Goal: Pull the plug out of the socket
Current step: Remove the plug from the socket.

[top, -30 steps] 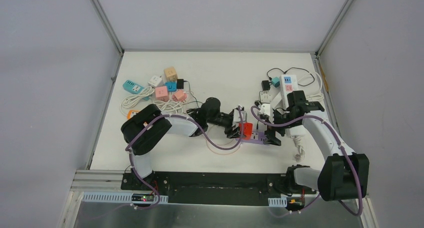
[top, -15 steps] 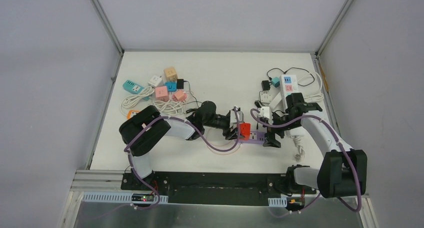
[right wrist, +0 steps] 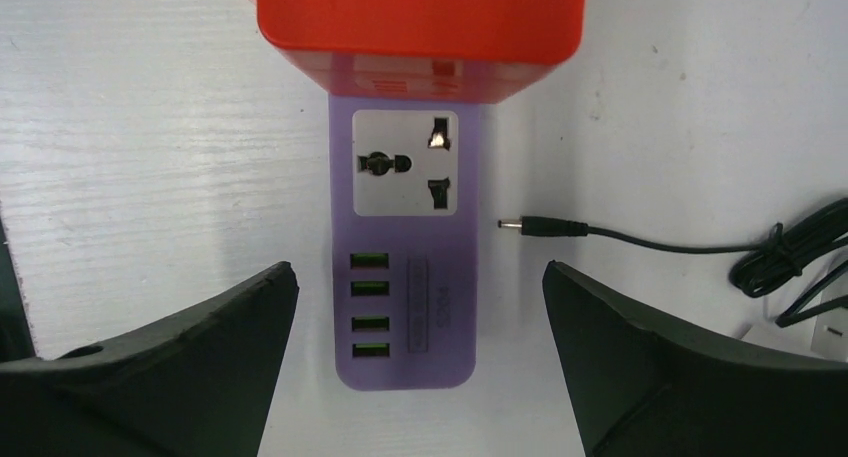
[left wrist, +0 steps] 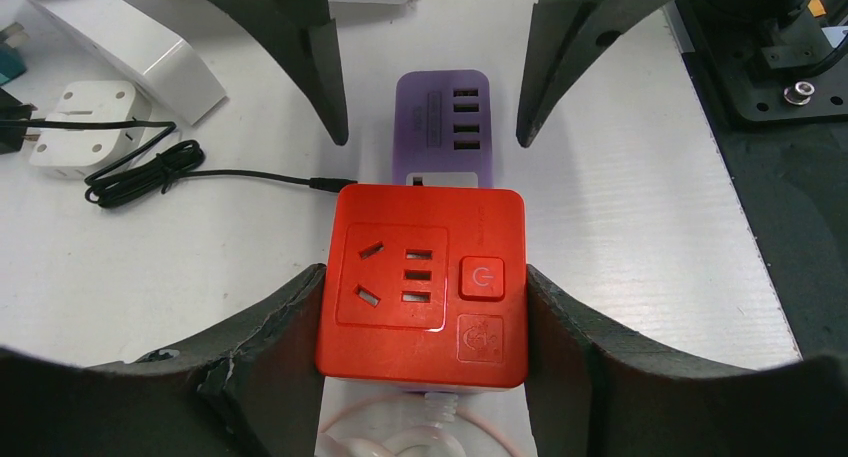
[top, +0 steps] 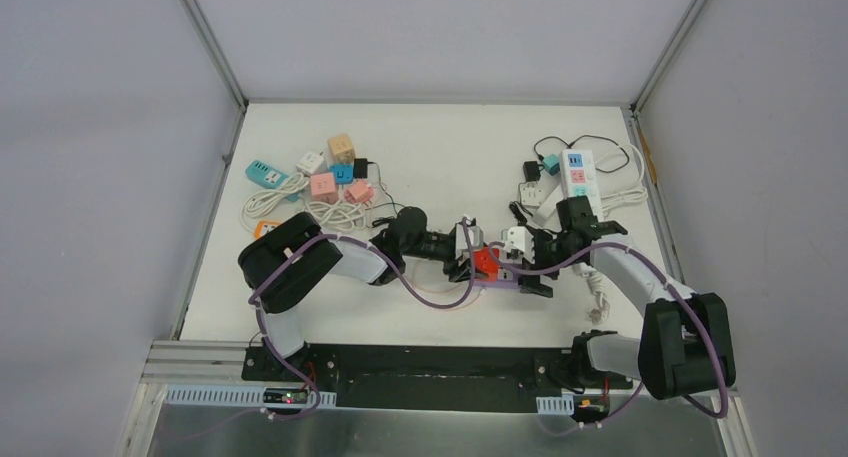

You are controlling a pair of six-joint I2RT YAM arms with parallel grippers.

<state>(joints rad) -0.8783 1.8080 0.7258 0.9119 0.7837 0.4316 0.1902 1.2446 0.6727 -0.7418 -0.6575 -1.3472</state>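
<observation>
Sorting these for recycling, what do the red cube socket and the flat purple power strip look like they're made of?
Red cube socket: likely moulded plastic, smooth satin finish; soft highlights, rounded edges, embossed power button. Flat purple power strip: probably matte plastic, uniform colour, with a grey socket inlay.

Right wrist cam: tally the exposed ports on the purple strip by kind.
USB ports: 4
Mains socket: 1
Total: 5 showing on the purple strip; the red cube hides its far end.
</observation>
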